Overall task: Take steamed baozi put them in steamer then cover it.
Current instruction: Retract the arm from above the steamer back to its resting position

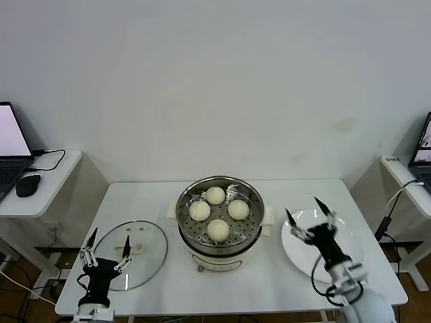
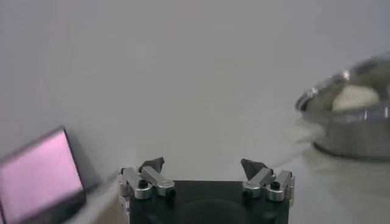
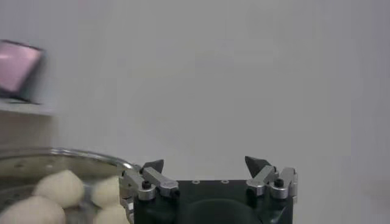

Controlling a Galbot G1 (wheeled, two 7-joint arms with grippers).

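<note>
The steel steamer point(image 1: 219, 219) stands at the table's middle on its cream base, uncovered. Several creamy baozi point(image 1: 217, 229) lie on its perforated tray. The glass cover point(image 1: 145, 259) lies flat on the table to the steamer's left. My left gripper point(image 1: 110, 235) hovers open over the cover, near its white handle, holding nothing. My right gripper point(image 1: 302, 206) is open and empty above the white plate point(image 1: 296, 252). The left wrist view shows the open left gripper point(image 2: 203, 164), with the steamer point(image 2: 353, 122) off to one side. The right wrist view shows the open right gripper point(image 3: 206, 163) with baozi point(image 3: 58, 187) beside it.
A side table at the left carries a laptop point(image 1: 10, 145), a mouse point(image 1: 27, 185) and a cable. Another laptop point(image 1: 424, 145) sits on a side table at the right, with cables hanging beside it. The white wall rises right behind the table.
</note>
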